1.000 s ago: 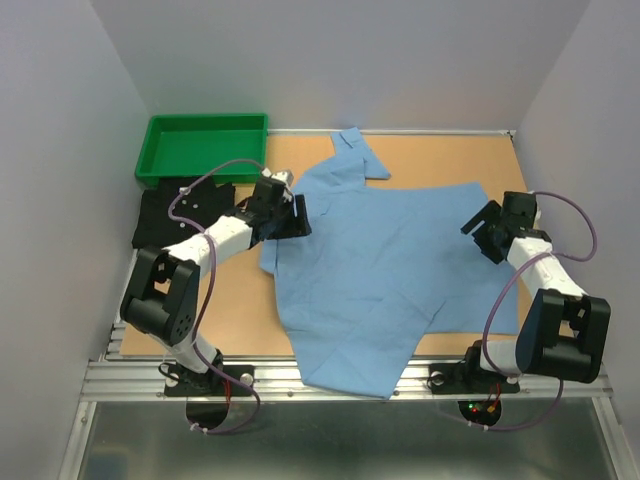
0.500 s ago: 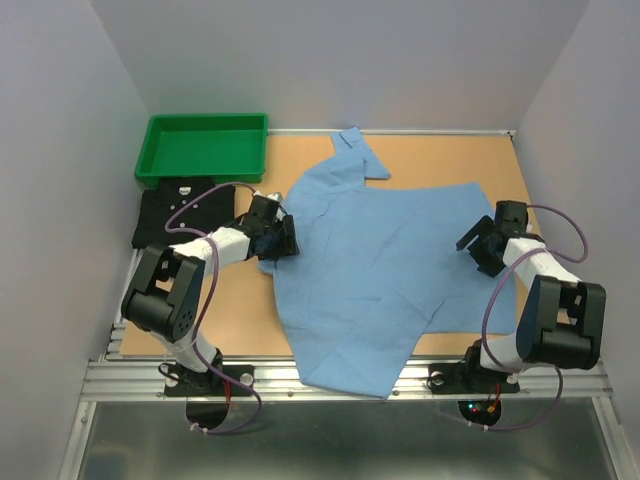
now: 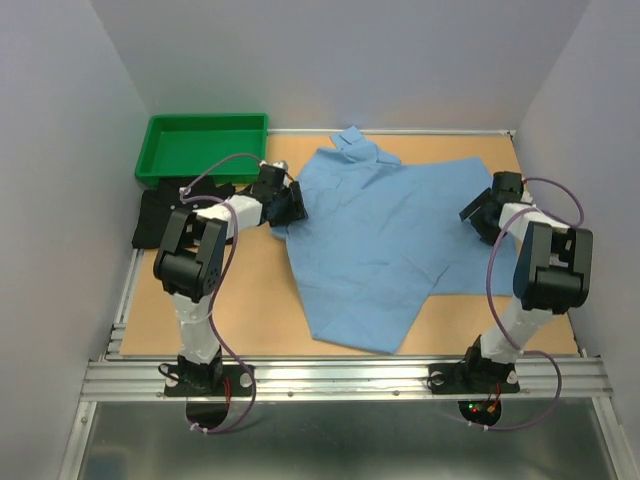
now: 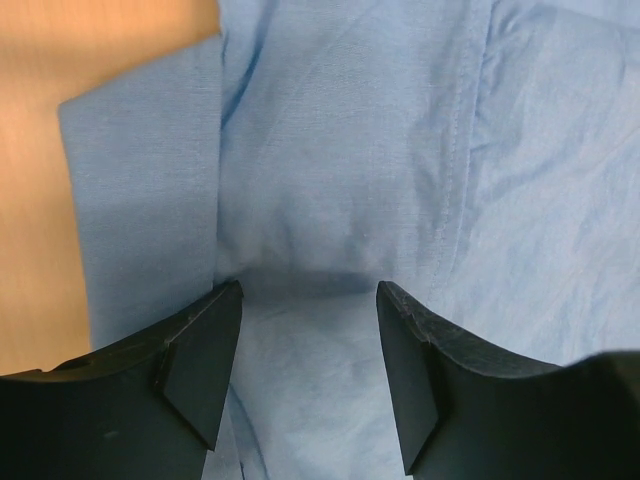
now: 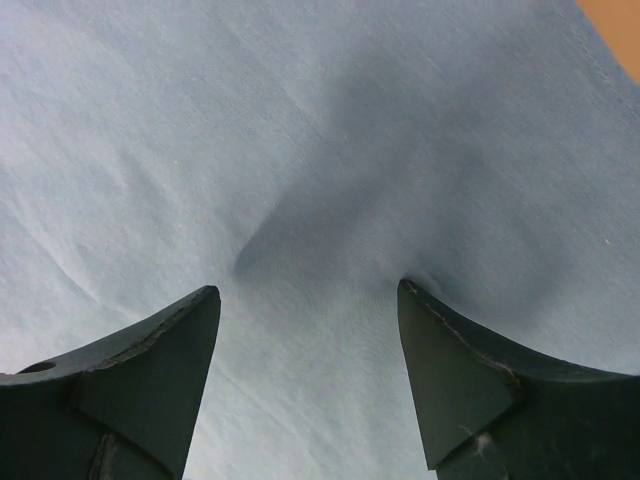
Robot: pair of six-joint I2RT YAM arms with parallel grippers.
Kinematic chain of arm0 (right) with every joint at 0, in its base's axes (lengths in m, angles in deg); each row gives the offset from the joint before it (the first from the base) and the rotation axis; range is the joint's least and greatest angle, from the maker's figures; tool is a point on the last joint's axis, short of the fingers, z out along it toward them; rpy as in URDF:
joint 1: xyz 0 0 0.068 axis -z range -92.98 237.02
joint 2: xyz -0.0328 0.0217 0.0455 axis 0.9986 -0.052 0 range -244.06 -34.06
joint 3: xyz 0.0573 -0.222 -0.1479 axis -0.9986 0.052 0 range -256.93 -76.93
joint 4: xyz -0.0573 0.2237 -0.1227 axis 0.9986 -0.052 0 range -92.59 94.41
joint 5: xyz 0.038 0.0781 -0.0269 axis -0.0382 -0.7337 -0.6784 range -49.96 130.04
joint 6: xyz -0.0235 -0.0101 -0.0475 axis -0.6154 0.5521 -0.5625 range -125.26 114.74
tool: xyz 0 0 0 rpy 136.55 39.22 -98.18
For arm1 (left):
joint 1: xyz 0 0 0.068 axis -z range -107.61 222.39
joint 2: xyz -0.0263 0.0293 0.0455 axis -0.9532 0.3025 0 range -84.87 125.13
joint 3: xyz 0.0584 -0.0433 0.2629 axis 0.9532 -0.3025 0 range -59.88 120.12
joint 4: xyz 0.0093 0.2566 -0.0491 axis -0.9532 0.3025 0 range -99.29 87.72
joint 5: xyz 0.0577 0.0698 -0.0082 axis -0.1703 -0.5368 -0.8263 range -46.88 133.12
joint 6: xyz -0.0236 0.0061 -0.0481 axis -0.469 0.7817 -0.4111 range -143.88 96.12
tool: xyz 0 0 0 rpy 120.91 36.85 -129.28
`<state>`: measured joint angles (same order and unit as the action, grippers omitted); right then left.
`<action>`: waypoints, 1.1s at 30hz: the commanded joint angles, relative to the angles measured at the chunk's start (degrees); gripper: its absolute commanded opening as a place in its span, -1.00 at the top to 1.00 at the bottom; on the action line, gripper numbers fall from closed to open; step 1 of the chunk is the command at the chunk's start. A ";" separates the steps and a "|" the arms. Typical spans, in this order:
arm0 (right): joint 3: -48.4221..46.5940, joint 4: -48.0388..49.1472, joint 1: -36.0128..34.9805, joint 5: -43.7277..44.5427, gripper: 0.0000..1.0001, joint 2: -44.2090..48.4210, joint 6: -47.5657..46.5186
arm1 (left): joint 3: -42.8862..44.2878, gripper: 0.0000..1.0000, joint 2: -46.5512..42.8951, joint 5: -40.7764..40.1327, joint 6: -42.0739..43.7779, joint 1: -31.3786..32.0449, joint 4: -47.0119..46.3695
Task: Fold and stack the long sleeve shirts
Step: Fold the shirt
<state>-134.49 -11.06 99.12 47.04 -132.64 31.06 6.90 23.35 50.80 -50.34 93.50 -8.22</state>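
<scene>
The light blue shirt lies spread open on the wooden table, collar at the back and one corner toward the near edge. My left gripper sits on its left edge, jaws apart, fingertips pressed into cloth that puckers between them. My right gripper sits on the shirt's right edge, jaws also apart over bunched cloth. The shirt covers most of the left wrist view and the right wrist view. The black shirt lies folded at the left, partly hidden by my left arm.
A green plastic tray stands at the back left, just behind the black shirt. Bare table shows left of and in front of the blue shirt. Grey walls close in both sides and the back.
Both grippers moved toward the back of the table. The blue shirt slid back with them, so its hem no longer hangs over the near edge.
</scene>
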 commanded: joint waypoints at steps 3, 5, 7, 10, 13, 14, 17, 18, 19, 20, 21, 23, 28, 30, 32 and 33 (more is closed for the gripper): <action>-11.06 -0.18 0.56 -0.14 -0.54 -10.22 -1.24 | 11.23 -0.39 7.52 -0.57 0.61 -2.73 5.70; -12.04 -0.09 0.47 -1.37 -0.55 -8.91 -2.65 | 13.01 -0.44 6.65 0.31 0.88 -2.73 6.32; -12.05 -0.27 -0.75 -2.96 -0.55 -5.41 -5.45 | 12.94 -0.51 3.41 1.63 0.88 -2.56 6.15; -8.98 -1.32 -4.26 -4.63 -0.54 0.82 -9.41 | 9.78 -0.64 -2.83 2.77 0.79 -2.21 5.62; -3.28 -2.02 -8.56 -6.56 -0.54 5.23 -11.96 | 4.70 -0.70 -9.49 2.52 1.50 -1.94 5.36; -0.82 -2.20 -9.63 -6.57 -0.53 7.60 -12.58 | 3.28 -0.70 -12.83 2.16 2.19 -1.94 5.27; 2.71 -2.73 -12.01 -10.34 -0.50 10.42 -13.82 | -2.87 -0.70 -17.68 1.28 3.34 -1.94 5.09; 3.85 -2.82 -12.01 -11.04 -0.50 11.13 -13.82 | -4.54 -0.70 -19.18 0.59 3.69 -1.94 5.09; 5.60 -2.82 -13.23 -11.92 -0.48 12.09 -13.99 | -7.78 -0.70 -22.06 0.23 4.39 -1.94 4.83; 6.57 -2.82 -13.33 -11.93 -0.48 12.54 -14.25 | -9.46 -0.70 -23.48 -0.03 4.75 -1.94 4.05; 7.11 -2.82 -13.50 -11.93 -0.47 12.63 -14.52 | -11.13 -0.70 -25.93 -0.21 5.10 -1.94 3.52; 8.51 -2.99 -13.85 -11.84 -0.46 12.72 -15.04 | -15.71 -0.70 -27.97 -0.47 6.15 -1.94 2.02; 10.36 -3.26 -14.30 -9.64 -0.47 13.24 -14.95 | -22.12 -0.69 -31.75 -0.83 7.73 -1.94 0.00; 10.36 -3.34 -14.30 -9.47 -0.50 12.37 -15.40 | -22.84 -0.70 -32.29 -0.48 8.09 -1.94 -0.71; 10.28 -3.52 -14.38 -9.90 -0.53 11.32 -15.75 | -23.02 -0.70 -32.20 -0.13 8.26 -1.94 -2.01; 10.19 -3.52 -14.64 -10.25 -0.54 11.05 -15.75 | -22.93 -0.70 -31.94 -0.21 8.26 -1.94 -2.29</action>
<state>-124.77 -14.99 85.37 36.60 -120.80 16.67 -16.38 -5.92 50.78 -43.83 91.40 -5.80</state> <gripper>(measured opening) 0.763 0.848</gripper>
